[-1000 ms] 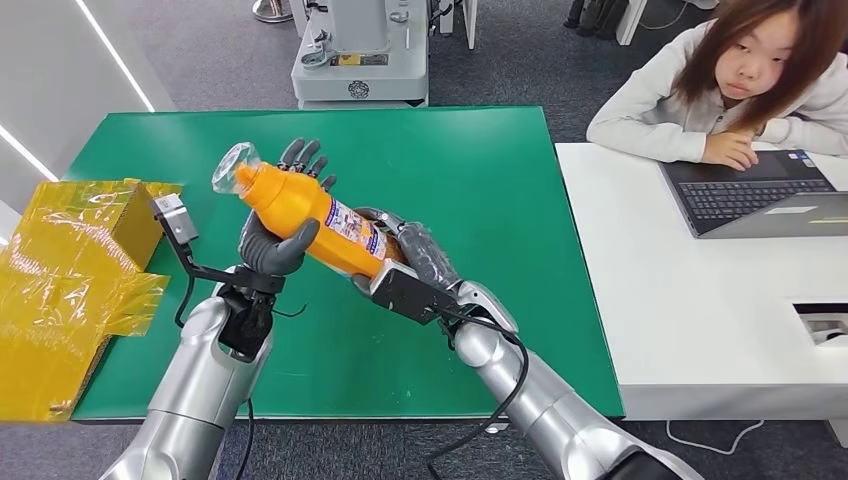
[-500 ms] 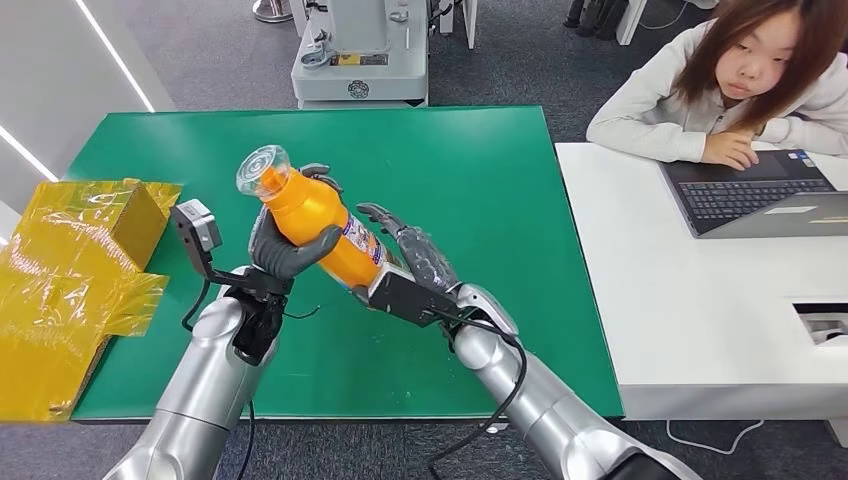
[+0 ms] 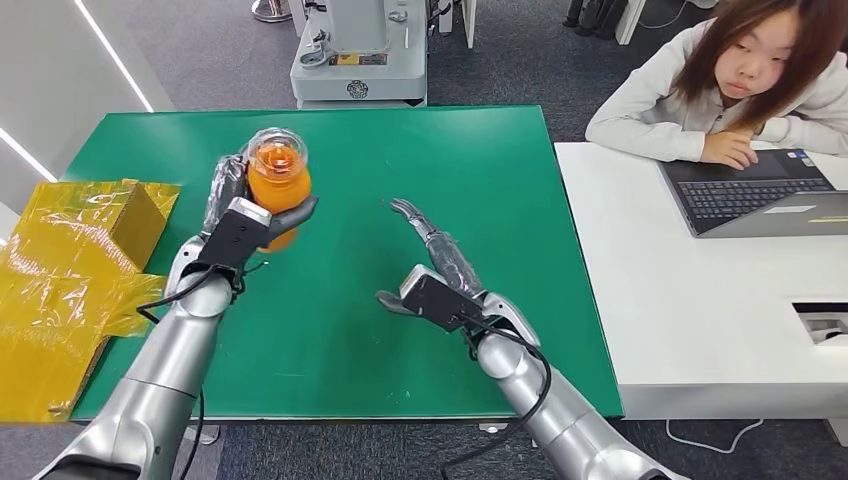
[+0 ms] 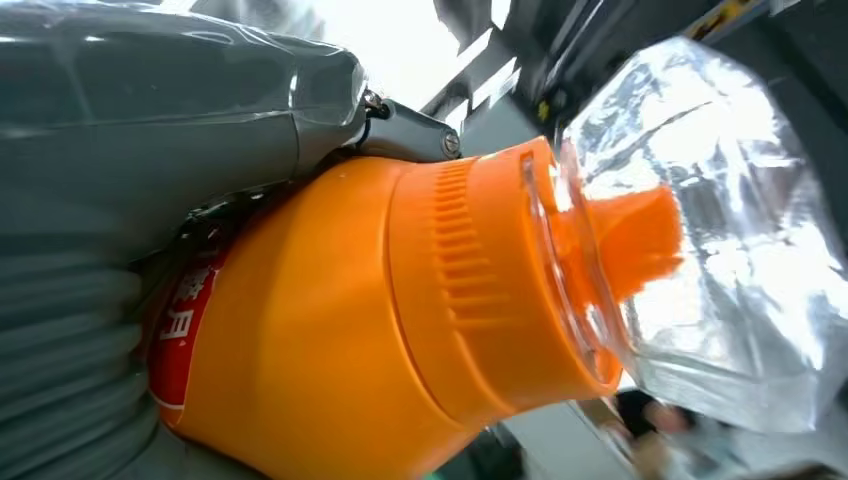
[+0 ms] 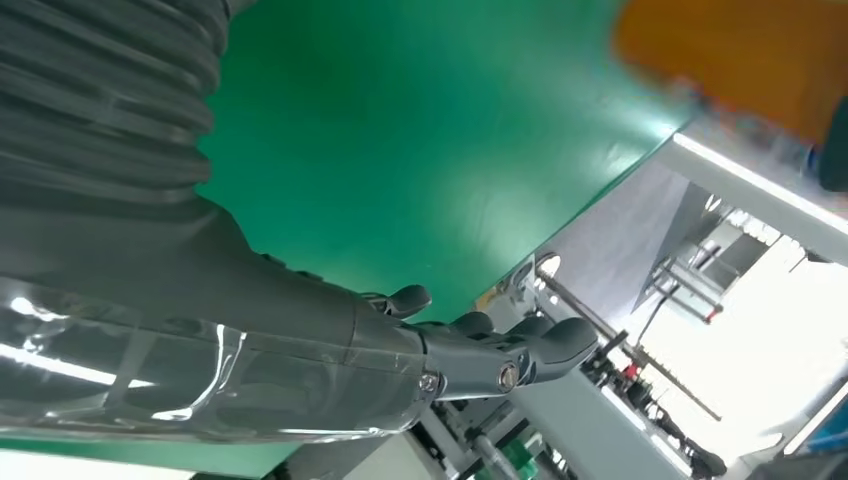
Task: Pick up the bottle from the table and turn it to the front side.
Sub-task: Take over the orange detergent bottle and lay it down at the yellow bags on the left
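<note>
My left hand (image 3: 238, 205) grips the orange bottle (image 3: 277, 185) upright above the green counter (image 3: 500, 160), far left, its clear cap (image 4: 720, 230) uppermost. My right hand (image 3: 437, 262) hovers open at centre, holding nothing, fingers extended.

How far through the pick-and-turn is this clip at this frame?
Pickup looks done: the orange bottle is off the green table, gripped by the left hand with its clear cap toward the camera. The right hand hovers open, holding nothing. Left: whether the front label faces forward can't be told.
</note>
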Tool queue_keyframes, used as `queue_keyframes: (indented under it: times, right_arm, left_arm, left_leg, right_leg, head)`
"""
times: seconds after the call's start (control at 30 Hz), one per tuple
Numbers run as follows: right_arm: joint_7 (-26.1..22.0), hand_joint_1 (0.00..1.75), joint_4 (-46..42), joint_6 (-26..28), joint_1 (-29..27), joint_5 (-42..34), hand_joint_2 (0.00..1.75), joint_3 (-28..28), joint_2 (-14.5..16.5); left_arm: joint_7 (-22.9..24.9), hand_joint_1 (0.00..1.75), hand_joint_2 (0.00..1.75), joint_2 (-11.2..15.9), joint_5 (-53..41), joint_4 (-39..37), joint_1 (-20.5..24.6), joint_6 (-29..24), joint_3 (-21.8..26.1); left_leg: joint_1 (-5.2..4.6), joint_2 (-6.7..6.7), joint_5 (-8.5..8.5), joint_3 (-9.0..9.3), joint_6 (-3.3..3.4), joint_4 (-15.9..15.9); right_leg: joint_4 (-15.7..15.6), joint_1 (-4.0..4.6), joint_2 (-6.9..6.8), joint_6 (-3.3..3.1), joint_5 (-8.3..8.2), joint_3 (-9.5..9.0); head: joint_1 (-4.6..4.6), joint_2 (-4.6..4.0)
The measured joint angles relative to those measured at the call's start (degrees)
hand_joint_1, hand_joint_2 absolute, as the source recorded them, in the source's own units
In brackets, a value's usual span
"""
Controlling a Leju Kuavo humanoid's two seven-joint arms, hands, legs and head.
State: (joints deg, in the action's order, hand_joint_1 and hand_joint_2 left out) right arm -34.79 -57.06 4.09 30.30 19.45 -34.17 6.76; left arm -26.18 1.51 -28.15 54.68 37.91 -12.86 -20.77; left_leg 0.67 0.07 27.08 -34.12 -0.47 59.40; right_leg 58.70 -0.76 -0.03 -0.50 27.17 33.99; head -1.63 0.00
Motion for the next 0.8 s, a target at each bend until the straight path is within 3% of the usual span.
queue_keyframes:
  times: [0.17,0.27,0.37,0.5,0.63,0.8]
  right_arm:
    - [0.0,0.0,-3.9,0.2,-2.5,0.2,1.75,0.9,-1.5]
    - [-0.3,0.0,-6.2,1.1,-4.4,0.2,1.75,1.5,-2.4]
    - [-0.5,0.0,-7.8,1.7,-6.0,0.3,1.75,1.9,-2.9]
    - [-0.5,0.0,-8.1,1.8,-6.3,0.3,1.75,2.0,-3.0]
    - [-1.5,0.0,-12.6,3.9,-12.5,0.3,1.75,5.3,-4.4]
    - [-2.0,0.0,-15.6,3.8,-16.7,0.1,1.75,8.0,-4.7]
  left_arm:
    - [6.4,1.75,1.75,6.7,-27.9,-0.9,2.6,-12.3,-0.3]
    - [10.0,1.75,1.75,11.3,-42.3,-1.3,2.8,-16.3,-0.7]
    - [11.0,1.75,1.75,14.3,-46.3,-1.6,2.4,-17.3,-0.7]
    - [11.2,1.75,1.75,14.7,-47.0,-1.6,2.3,-17.4,-0.7]
    - [17.6,1.75,1.75,22.4,-60.7,-5.1,0.3,-18.1,-1.0]
    - [22.4,1.75,1.75,26.8,-61.4,-11.8,0.1,-17.6,-4.9]
  left_leg:
    - [0.02,0.06,0.0,0.01,-0.01,0.0]
    - [0.03,0.11,0.0,0.0,-0.01,0.0]
    - [0.03,0.13,0.01,0.0,-0.03,0.0]
    - [0.03,0.13,0.01,0.0,-0.03,0.0]
    - [0.02,0.17,0.02,-0.03,-0.04,0.0]
    - [0.03,0.22,0.02,-0.03,-0.04,-0.1]
  right_leg:
    - [0.0,0.02,0.06,-0.01,0.01,0.01]
    - [0.0,0.02,0.12,-0.02,0.01,0.02]
    - [0.0,0.02,0.13,-0.02,0.02,0.04]
    - [0.0,0.02,0.13,-0.02,0.02,0.04]
    - [0.0,0.02,0.16,-0.02,0.02,0.07]
    - [0.0,0.02,0.22,-0.02,0.02,0.1]
  head:
    - [-0.01,0.0]
    - [-0.01,0.0]
    - [-0.01,0.0]
    - [-0.01,0.0]
    - [0.01,0.0]
    - [0.0,0.0]
